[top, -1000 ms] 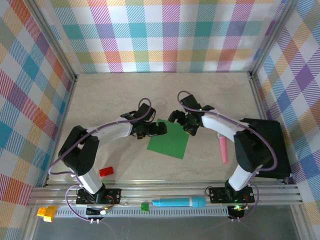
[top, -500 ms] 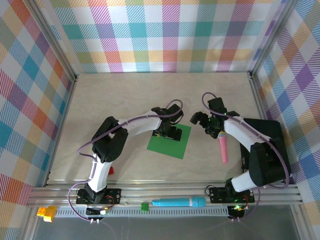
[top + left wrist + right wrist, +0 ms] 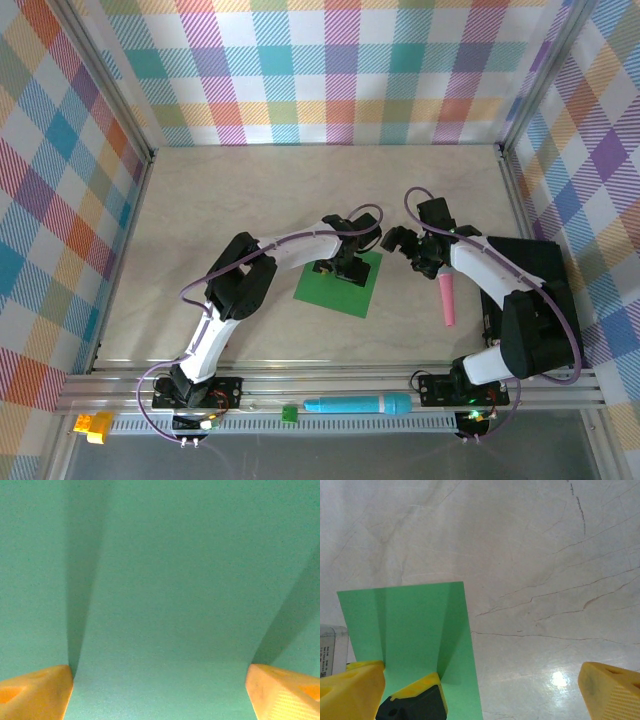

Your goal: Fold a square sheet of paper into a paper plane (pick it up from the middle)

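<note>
We see the square sheet of paper (image 3: 333, 292) lying on the table (image 3: 220, 200). The left gripper (image 3: 345, 268) is planted near its middle, fingers spread wide, and the paper still lies flat between them. The right gripper (image 3: 405, 245), jaws wide apart and empty, hangs just beside the sheet's right edge.

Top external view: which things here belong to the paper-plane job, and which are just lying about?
Job in hand:
square sheet of paper, still unfolded
left end effector, open, pressing on the sheet
right end effector, open, beside the sheet

Lying about:
pink marker
teal marker
small green block
yellow block
</note>
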`<action>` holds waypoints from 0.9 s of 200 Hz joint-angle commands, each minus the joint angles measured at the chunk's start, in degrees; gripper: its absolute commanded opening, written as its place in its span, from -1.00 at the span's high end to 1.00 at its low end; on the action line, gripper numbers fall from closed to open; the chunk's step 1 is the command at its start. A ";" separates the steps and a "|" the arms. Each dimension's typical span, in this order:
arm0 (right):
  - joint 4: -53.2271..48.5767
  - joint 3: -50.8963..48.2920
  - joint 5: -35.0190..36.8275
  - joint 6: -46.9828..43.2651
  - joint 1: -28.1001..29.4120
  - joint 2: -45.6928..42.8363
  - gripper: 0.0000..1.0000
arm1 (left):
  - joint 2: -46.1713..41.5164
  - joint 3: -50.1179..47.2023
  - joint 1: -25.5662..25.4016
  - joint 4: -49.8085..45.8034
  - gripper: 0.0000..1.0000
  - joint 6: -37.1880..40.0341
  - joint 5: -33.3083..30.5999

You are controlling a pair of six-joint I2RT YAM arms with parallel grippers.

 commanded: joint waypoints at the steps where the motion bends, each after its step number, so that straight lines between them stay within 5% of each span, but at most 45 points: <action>1: -0.72 -0.92 -0.46 -0.88 -0.50 -0.65 -0.98 | 2.20 -1.73 -0.31 -3.03 -0.76 -1.03 -2.14; 180: -1.61 -0.69 0.23 -0.39 -0.63 -0.52 -0.98 | -0.78 -8.09 1.45 2.83 -0.57 -0.77 1.09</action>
